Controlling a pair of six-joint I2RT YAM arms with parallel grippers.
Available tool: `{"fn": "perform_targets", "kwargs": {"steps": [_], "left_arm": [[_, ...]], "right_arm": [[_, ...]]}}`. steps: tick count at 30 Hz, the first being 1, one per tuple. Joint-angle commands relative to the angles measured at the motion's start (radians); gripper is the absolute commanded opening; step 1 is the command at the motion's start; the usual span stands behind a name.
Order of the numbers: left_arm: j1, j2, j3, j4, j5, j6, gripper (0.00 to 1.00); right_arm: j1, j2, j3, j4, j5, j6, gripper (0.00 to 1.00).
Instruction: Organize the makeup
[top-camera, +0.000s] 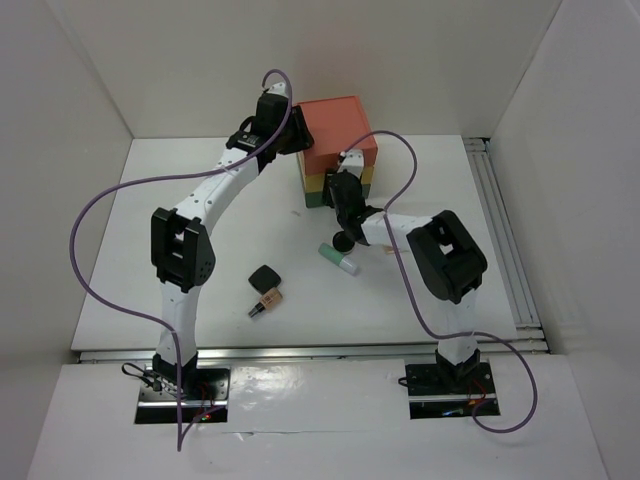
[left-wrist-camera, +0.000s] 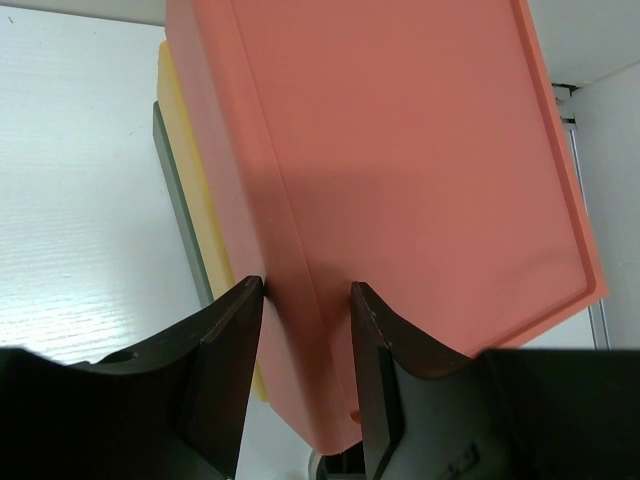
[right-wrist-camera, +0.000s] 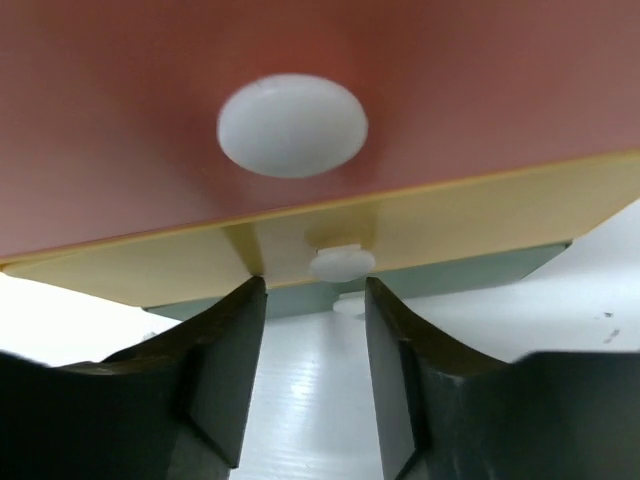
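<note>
The coral-yellow-green drawer box (top-camera: 335, 135) stands at the back middle. My left gripper (top-camera: 290, 125) is at its upper left edge. In the left wrist view the part-open jaws (left-wrist-camera: 307, 290) straddle the coral top's edge (left-wrist-camera: 400, 150), holding nothing. My right gripper (top-camera: 347, 172) is at the box front. It is open (right-wrist-camera: 315, 283), just short of the yellow drawer's white knob (right-wrist-camera: 341, 262). On the table lie a black square compact (top-camera: 264, 276), a gold-black lipstick (top-camera: 267, 301), a mint tube (top-camera: 339, 258) and a round black pot (top-camera: 344, 240).
White walls enclose the table on the left, back and right. A metal rail (top-camera: 505, 240) runs along the right side. The coral drawer has a larger white knob (right-wrist-camera: 292, 125). The green drawer (right-wrist-camera: 450, 270) sits lowest.
</note>
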Motion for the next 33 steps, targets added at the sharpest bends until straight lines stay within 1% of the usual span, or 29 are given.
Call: {"fn": "perform_targets", "kwargs": {"steps": [1,4,5,6,8,10,11,13,18,21,23,25,26,27,29,30,31,33], "left_arm": [[-0.010,0.048,-0.036,-0.109,0.033,0.042,0.52],[-0.010,0.048,-0.036,-0.118,0.033,0.042,0.52],[-0.010,0.048,-0.036,-0.118,0.033,0.042,0.52],[-0.010,0.048,-0.036,-0.118,0.033,0.042,0.52],[-0.001,0.048,-0.025,-0.118,0.033,0.042,0.52],[-0.001,0.048,-0.025,-0.118,0.033,0.042,0.52],[-0.001,0.048,-0.025,-0.118,0.033,0.042,0.52],[-0.001,0.048,-0.016,-0.118,0.033,0.042,0.52],[-0.001,0.048,-0.016,-0.118,0.033,0.033,0.52],[-0.001,0.048,-0.016,-0.118,0.033,0.023,0.52],[-0.001,0.048,-0.025,-0.118,0.024,0.014,0.52],[-0.001,0.048,-0.025,-0.118,0.024,0.014,0.52],[-0.001,0.048,-0.025,-0.118,0.024,0.014,0.52],[-0.001,0.048,-0.025,-0.118,0.024,0.014,0.52],[-0.001,0.048,-0.039,-0.118,0.024,0.005,0.52],[-0.001,0.048,-0.048,-0.118,0.024,0.005,0.52],[-0.001,0.048,-0.048,-0.118,0.024,0.005,0.52],[-0.001,0.048,-0.048,-0.118,0.024,0.005,0.52]], "right_arm": [[-0.033,0.000,0.066,0.109,0.004,0.042,0.57],[-0.033,-0.056,-0.002,0.088,-0.051,0.024,0.67],[-0.033,-0.075,-0.063,0.075,-0.060,0.024,0.69],[-0.033,-0.090,-0.095,0.075,-0.076,-0.007,0.69],[-0.033,-0.130,-0.152,0.075,-0.096,-0.007,0.70],[-0.059,-0.139,-0.226,0.121,-0.161,-0.022,0.71],[-0.059,-0.139,-0.238,0.164,-0.197,-0.035,0.71],[-0.085,-0.090,-0.238,0.195,-0.264,-0.056,0.71],[-0.094,0.008,-0.186,0.310,-0.291,-0.110,0.71],[-0.105,0.059,-0.174,0.385,-0.277,-0.119,0.69],[-0.114,0.092,-0.142,0.396,-0.309,-0.119,0.69],[-0.114,0.102,-0.132,0.426,-0.309,-0.119,0.69],[-0.114,0.115,-0.132,0.443,-0.309,-0.119,0.66],[-0.114,0.115,-0.132,0.480,-0.309,-0.110,0.66],[-0.114,0.125,-0.141,0.502,-0.309,-0.110,0.63],[-0.114,0.125,-0.141,0.523,-0.309,-0.110,0.59],[-0.114,0.134,-0.141,0.523,-0.309,-0.110,0.59],[-0.114,0.143,-0.132,0.523,-0.298,-0.110,0.54]]}}
